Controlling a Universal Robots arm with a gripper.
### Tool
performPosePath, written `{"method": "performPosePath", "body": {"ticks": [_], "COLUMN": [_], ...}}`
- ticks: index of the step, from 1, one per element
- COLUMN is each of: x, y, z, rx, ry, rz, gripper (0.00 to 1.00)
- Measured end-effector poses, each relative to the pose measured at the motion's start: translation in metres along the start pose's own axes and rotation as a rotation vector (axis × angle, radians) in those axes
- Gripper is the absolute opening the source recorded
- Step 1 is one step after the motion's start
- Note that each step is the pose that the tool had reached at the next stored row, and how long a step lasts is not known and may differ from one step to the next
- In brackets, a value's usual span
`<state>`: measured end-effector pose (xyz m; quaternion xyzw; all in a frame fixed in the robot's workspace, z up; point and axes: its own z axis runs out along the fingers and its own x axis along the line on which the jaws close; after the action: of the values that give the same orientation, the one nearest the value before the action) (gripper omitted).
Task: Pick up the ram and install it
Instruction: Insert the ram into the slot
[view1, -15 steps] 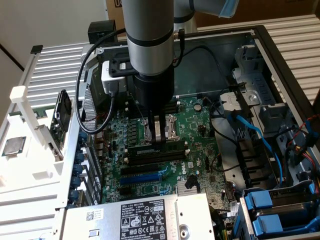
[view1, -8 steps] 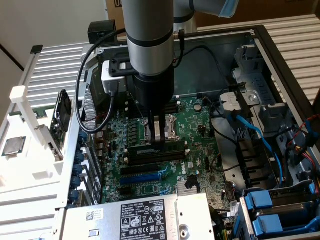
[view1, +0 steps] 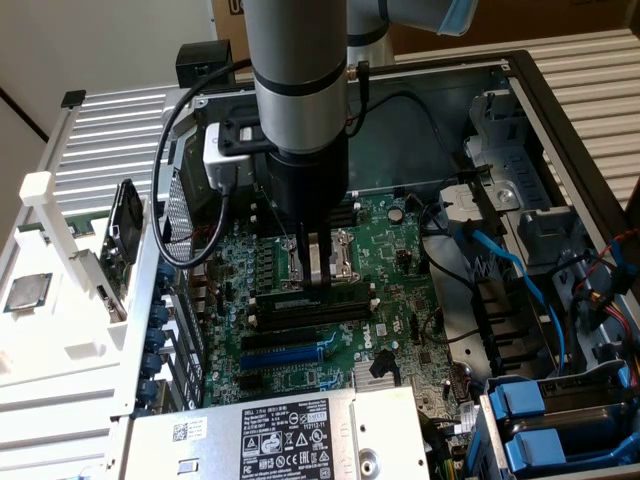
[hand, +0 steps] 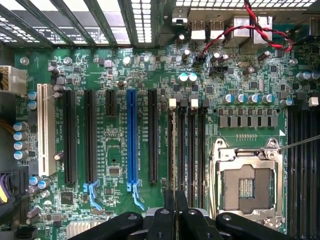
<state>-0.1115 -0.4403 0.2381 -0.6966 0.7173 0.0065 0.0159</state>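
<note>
Exterior view: arm stands vertical over the open computer case, wrist pointing straight down, black cable looping off its side. Well away from the fingers, a white stand carries a square processor chip.

Fingers nearly closed, pinched on the ram, a thin dark-green strip held on edge at the fingertips, just above the board.

Wrist view looks straight down on the motherboard. The black memory slots run directly away from the fingertips, the nearest lined up with the narrow gap between the fingers. The open processor socket sits just beside the fingers, and a blue expansion slot lies on their other side.
</note>
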Motion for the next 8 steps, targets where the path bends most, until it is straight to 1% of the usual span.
{"method": "performPosePath", "body": {"ticks": [8], "x": [0.0001], "y": [0.0018], "z": [0.0002], "rx": [0.0069], "ry": [0.0], "rz": [0.0], "gripper": [0.13]}}
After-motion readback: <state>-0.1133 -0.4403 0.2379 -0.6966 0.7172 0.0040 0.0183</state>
